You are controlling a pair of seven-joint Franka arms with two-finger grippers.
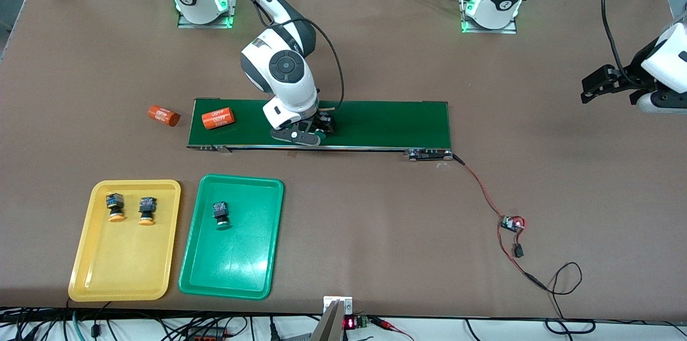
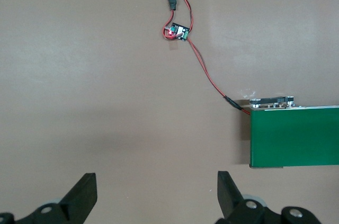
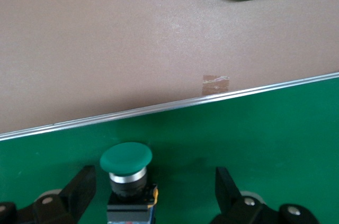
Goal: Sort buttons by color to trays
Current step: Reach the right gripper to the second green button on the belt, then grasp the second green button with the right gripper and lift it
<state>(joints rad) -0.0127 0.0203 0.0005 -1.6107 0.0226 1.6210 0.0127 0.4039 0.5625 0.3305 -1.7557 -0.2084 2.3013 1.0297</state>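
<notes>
Your right claw (image 1: pixel 316 129) is down low on the conveyor belt (image 1: pixel 375 123), fingers spread wide, with a green-capped button (image 3: pixel 126 167) lying on the belt between them; neither finger (image 3: pixel 79 189) touches it in the right wrist view, so nothing is pinched. The button sits closer to one finger than the other, cap pointing toward the belt edge nearest the front camera. Your left claw (image 1: pixel 596 88) hangs in the air over the bare table (image 1: pixel 563 196) at the left arm's end, well apart from the belt, spread open and holding nothing; that arm waits. In the yellow tray (image 1: pixel 124 271) you have two orange-capped buttons (image 1: pixel 115 207) (image 1: pixel 147 210) side by side, near the tray's end farthest from the front camera. In the green tray (image 1: pixel 231 271), just beside the yellow one, one green-capped button (image 1: pixel 221 215) lies in the same end. Both trays sit nearer the front camera than the belt, toward the right arm's end. One orange cylinder (image 1: pixel 218 118) lies on the belt at the right arm's end, another orange cylinder (image 1: pixel 163 115) on the table just off that end. A red wire (image 1: pixel 483 190) runs from the belt's other end to a small circuit board (image 1: pixel 511 223).
</notes>
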